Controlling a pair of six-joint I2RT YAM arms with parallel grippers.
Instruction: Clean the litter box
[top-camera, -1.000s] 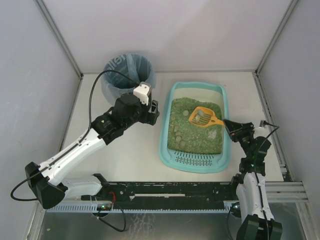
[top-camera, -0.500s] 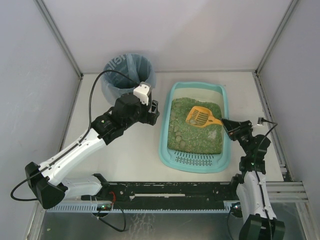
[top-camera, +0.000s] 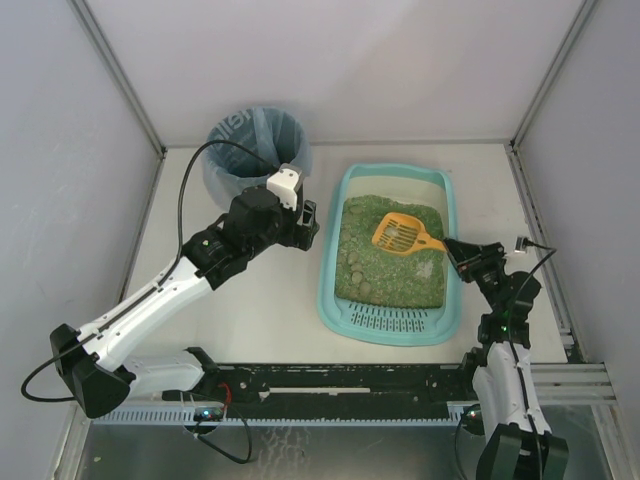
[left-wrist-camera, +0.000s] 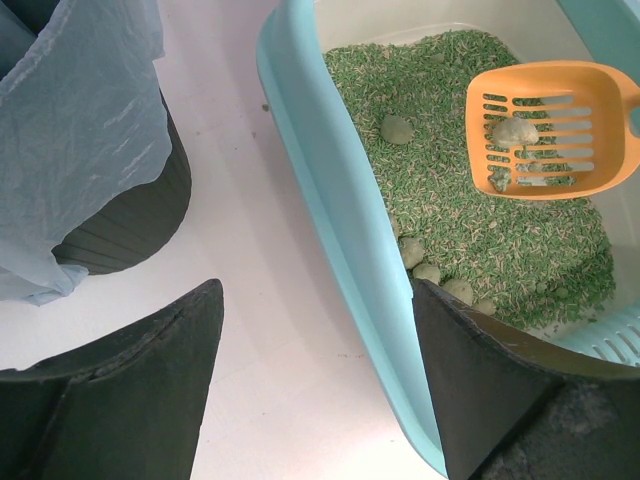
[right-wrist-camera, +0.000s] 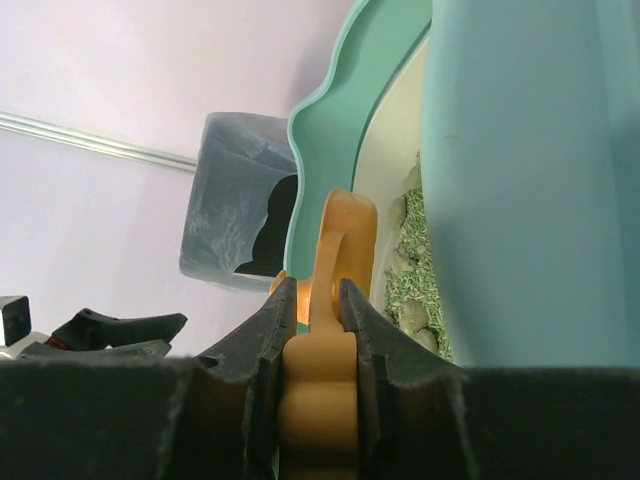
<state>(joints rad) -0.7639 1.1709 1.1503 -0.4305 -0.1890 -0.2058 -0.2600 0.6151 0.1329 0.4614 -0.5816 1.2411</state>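
With the right end effector (top-camera: 455, 248) clamped on the orange scoop (top-camera: 398, 232) and the left end effector (top-camera: 311, 224) spread apart, hold the scoop level above the litter box (top-camera: 330, 270), right of the bin (top-camera: 240, 135), so its clump (left-wrist-camera: 515, 130) cannot roll off.

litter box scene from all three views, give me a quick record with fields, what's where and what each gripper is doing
litter box: light-teal tray, green litter inside, slotted grille at its near end
orange scoop: over the litter, one clump in its slotted bowl
loose clumps: several lying in the litter along the left side
black bin: blue-bag lined, left of and beyond the box
left gripper: open, holding nothing, between bin and box
right gripper: shut on the scoop's handle at the box's right rim
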